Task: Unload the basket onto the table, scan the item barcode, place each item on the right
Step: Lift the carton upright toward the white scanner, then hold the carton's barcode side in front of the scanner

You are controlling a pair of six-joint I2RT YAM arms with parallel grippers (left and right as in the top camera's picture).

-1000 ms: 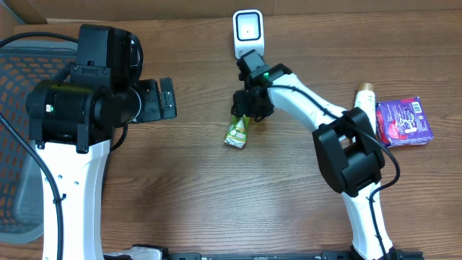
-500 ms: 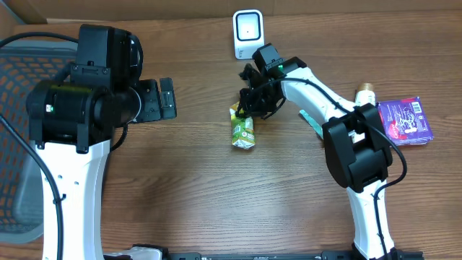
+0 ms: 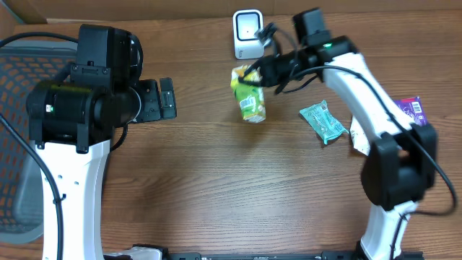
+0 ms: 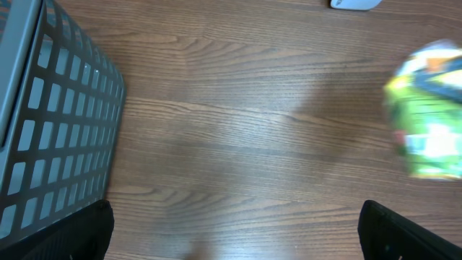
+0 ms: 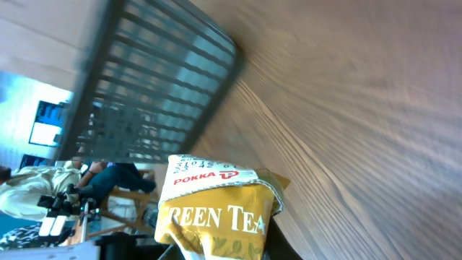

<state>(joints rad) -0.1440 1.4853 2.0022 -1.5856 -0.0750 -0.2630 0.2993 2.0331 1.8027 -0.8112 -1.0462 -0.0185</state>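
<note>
Took in the table (image 3: 216, 188) first, brown wood across the whole view. Picked out the grey mesh basket (image 3: 22, 79) at the far left edge, beside the left arm (image 3: 72, 166). Found the left gripper (image 3: 167, 99) parked well apart from the action, jaws spread wide, holding nothing. Followed the right arm (image 3: 361, 79) across the top to the right gripper (image 3: 251, 74), clamped narrow on the top of the carton (image 3: 250, 101). Read "GREEN TEA" on that carton in the right wrist view, hanging in the grip with wood below. Judged it lifted clear of the table, near the white scanner (image 3: 247, 32) at the back edge, not touching. Noted a teal packet (image 3: 323, 120) lying flat to the right, and a purple pack (image 3: 416, 108) partly hidden behind the arm. Found a barcode on the carton's side in the overhead view. Called the step: presenting the carton to the scanner. Reckoned on a turn of the wrist next, to bring the coded face square to the scanner window, close in, with a firm grip against any swing.
</note>
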